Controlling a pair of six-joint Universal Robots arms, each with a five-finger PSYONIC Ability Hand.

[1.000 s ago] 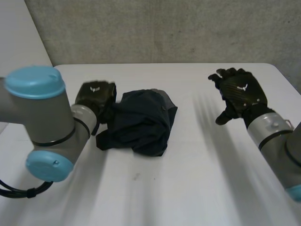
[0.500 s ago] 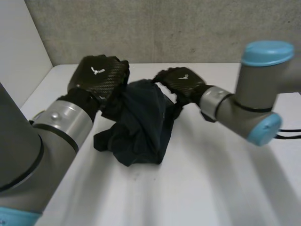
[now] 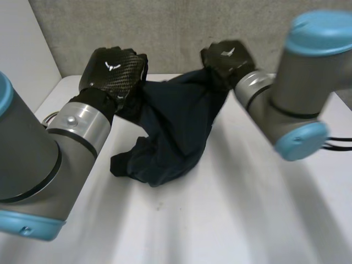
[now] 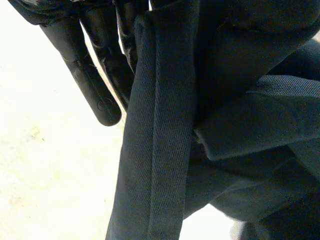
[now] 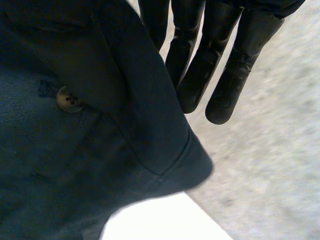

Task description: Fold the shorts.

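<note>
At the far side of the table (image 3: 236, 220), both hands hold the shorts (image 3: 179, 124) up between them.

1. Position of the shorts. The upper edge of the dark cloth is stretched from hand to hand above the table. The rest hangs down, and the lowest part lies bunched on the table nearer the left arm.

2. Left hand (image 3: 113, 74). It is at the upper corner of the cloth on its own side. Its wrist view shows its fingers (image 4: 95, 85) straight and close together, with a stitched band (image 4: 157, 130) of the shorts running just beside them. The thumb is hidden. Because the cloth hangs from this hand, the grip is judged to be a pinch on the cloth.

3. Right hand (image 3: 228, 60). It is at the opposite upper corner. Its wrist view shows its fingers (image 5: 195, 75) straight and side by side, with a flap of cloth coming from the thumb side and a button (image 5: 69, 99) below it. The grip is likewise judged to be a pinch.

4. Progress. No fold is made. The cloth is creased and gathered, not flat. The step in hand appears to be pulling the shorts open. Remaining work: lay them flat on the table, smooth them, then fold them, which is the whole of the folding itself.
</note>
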